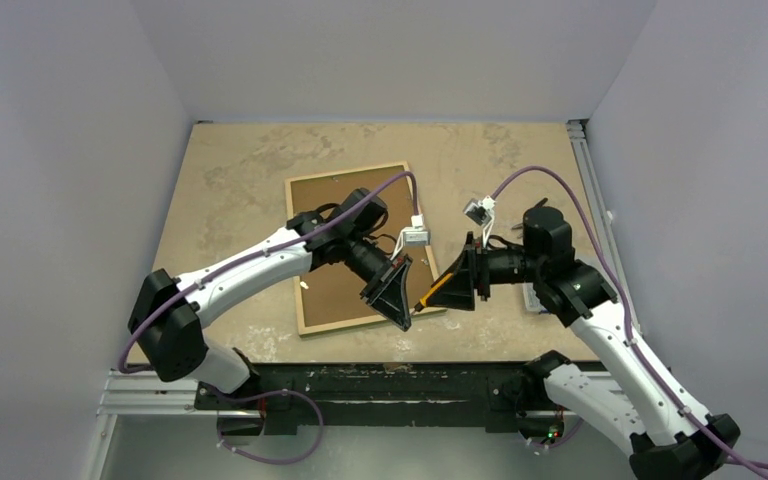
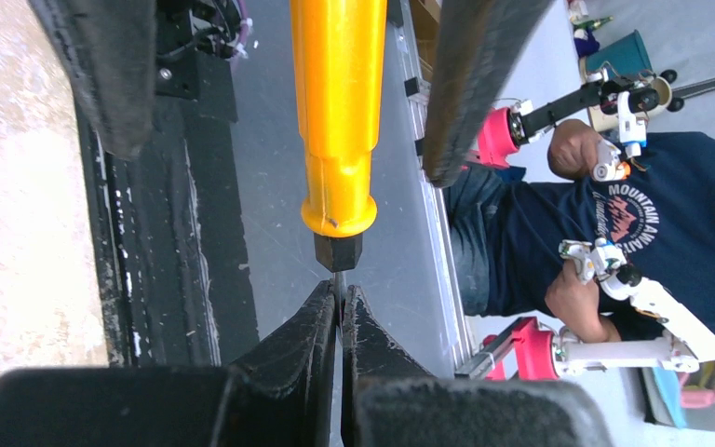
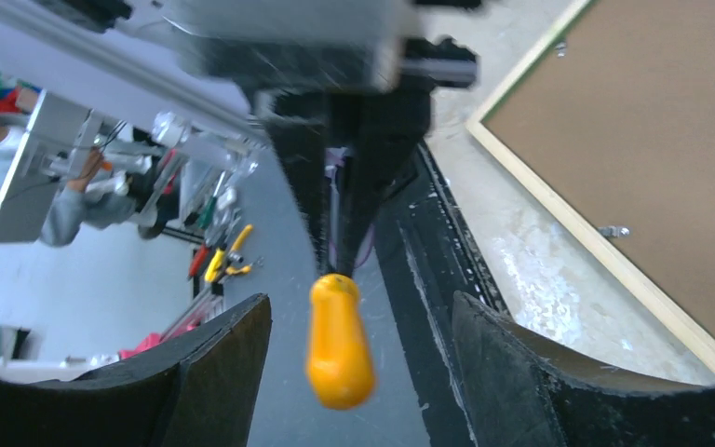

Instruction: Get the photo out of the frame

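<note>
The frame [image 1: 290,205] lies face down on the table, its light wood back edge up. The photo's brown fibreboard back [image 1: 332,290] fills it; the print side is hidden. In the right wrist view the board [image 3: 633,130], the wood edge [image 3: 573,228] and a small metal tab [image 3: 612,230] show. My left gripper [image 1: 407,312] is above the frame's near right corner, shut on the metal tip [image 2: 338,284] of an orange-handled screwdriver [image 2: 338,112]. My right gripper [image 1: 452,283] is open, its fingers [image 3: 214,363] on either side of the handle [image 3: 338,345] without touching it.
A small pale box [image 1: 532,298] lies on the table behind the right arm, mostly hidden. The black base rail [image 1: 360,385] runs along the table's near edge. Walls close the left, back and right sides.
</note>
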Tool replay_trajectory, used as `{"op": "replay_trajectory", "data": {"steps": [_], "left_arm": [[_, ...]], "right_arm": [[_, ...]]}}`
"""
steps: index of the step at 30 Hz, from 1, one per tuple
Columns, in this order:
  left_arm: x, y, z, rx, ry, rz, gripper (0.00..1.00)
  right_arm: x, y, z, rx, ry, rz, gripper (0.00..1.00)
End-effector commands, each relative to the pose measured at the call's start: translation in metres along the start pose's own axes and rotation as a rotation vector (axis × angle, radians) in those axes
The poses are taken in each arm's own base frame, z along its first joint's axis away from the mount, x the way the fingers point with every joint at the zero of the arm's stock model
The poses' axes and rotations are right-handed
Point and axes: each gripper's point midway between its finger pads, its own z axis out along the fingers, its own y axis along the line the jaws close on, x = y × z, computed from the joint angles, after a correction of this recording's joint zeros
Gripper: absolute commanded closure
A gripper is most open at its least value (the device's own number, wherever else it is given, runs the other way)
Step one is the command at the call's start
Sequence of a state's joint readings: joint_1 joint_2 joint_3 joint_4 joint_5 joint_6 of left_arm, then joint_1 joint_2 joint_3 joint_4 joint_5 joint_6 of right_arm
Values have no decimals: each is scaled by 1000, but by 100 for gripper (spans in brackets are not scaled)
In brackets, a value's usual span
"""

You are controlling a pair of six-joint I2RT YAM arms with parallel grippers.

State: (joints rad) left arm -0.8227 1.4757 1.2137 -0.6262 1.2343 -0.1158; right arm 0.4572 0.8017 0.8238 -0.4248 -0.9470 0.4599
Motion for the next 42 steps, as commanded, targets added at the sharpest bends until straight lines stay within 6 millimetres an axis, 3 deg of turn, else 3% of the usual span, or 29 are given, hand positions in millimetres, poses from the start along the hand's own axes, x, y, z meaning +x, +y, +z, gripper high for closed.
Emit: {"op": "replay_trajectory", "data": {"steps": [1,6,10,14,29,33,42], "left_arm": [[2,-7,3,58,22,55,100],[1,-5,4,59,21,57,100],[1,-4,6,61,26,51,100],[0,-1,7,52,29,45,100],[-2,6,9,38,34,26,100],[-2,6,10,39,35,23,100],[-2,6,9,32,33,31,100]], "right_arm": [[-14,37,-6,-161,21,-112,33],[-11,39,-6,-191,39,-121,43],[-8,32,-2,-189,38,-101,46],[-8,29,2,-205,33,-86,58],[7,18,4,-208,67,-57,60],[9,13,6,-189,64,-49,65],[12,4,8,-147,63,-34,62]]}}
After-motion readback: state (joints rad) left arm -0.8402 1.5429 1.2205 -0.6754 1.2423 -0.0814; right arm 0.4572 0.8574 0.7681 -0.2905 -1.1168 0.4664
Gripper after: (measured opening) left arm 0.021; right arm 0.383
